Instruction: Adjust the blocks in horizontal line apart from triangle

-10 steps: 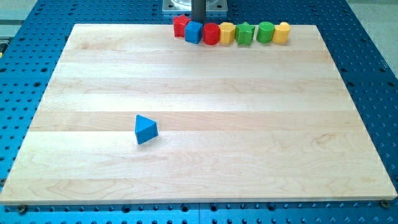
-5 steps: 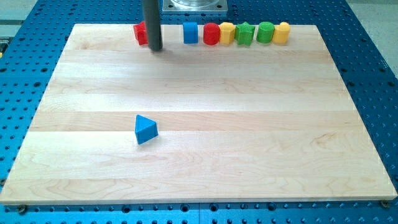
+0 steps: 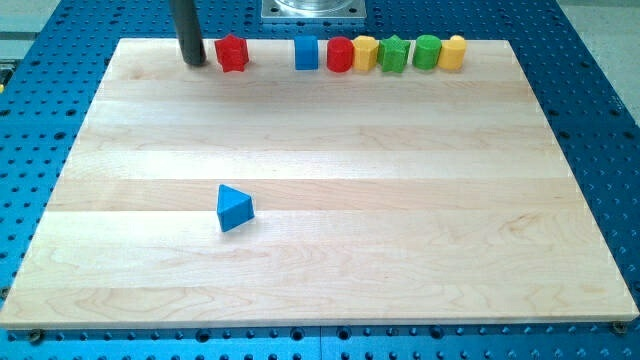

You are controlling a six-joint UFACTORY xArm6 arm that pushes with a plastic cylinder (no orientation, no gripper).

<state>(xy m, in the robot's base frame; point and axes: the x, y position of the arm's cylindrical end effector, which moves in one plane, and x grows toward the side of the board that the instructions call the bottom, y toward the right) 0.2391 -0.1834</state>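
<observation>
Wooden worktop [image 3: 320, 260] carries a row along its 12 o'clock edge: a red block [image 3: 232, 53] standing apart, then a blue block [image 3: 306, 53], red cylinder [image 3: 340, 55], yellow block [image 3: 365, 52], green star [image 3: 394, 54], green cylinder [image 3: 427, 51] and yellow block [image 3: 453, 52]. My tip [image 3: 194, 62] sits just at 9 o'clock of the lone red block, apart from it; no hand shows, only the rod. A blue triangle [image 3: 234, 208] lies well apart toward 7 o'clock.

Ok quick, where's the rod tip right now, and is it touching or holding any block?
My tip: holding nothing; it stands at the view's left of the red block, apart from it by a small gap.
</observation>
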